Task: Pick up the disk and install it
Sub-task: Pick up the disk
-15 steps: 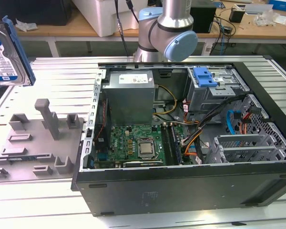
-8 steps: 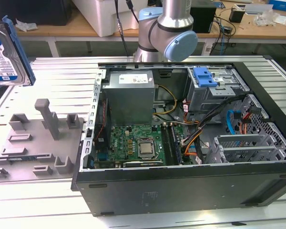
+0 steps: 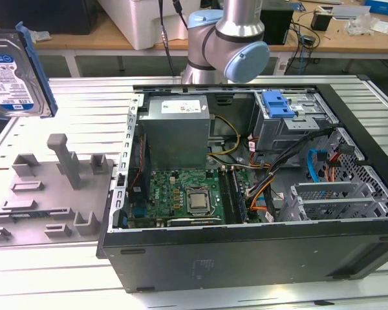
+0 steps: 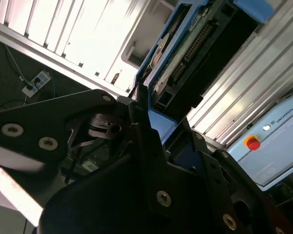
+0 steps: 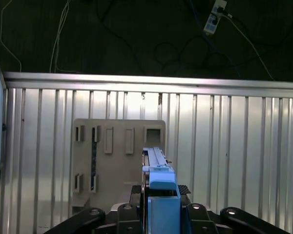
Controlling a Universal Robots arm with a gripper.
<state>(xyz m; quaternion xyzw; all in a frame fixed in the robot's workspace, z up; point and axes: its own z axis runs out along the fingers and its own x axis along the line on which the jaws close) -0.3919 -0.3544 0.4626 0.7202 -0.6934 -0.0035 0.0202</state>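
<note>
The disk, a silver hard drive with a white-and-blue label in a blue carrier, hangs in the air at the exterior view's far left, above the slatted table and the grey fixture plate. In the first wrist view the disk shows edge-on, clamped between the black fingers of my gripper, with the fixture plate below it. In the second wrist view my gripper is shut on the blue carrier end of the disk, whose connector side faces the camera.
The open computer case lies on the table at the exterior view's right. Its grey drive cage carries a blue bracket, with the power supply and motherboard alongside. A pendant with a red button lies nearby.
</note>
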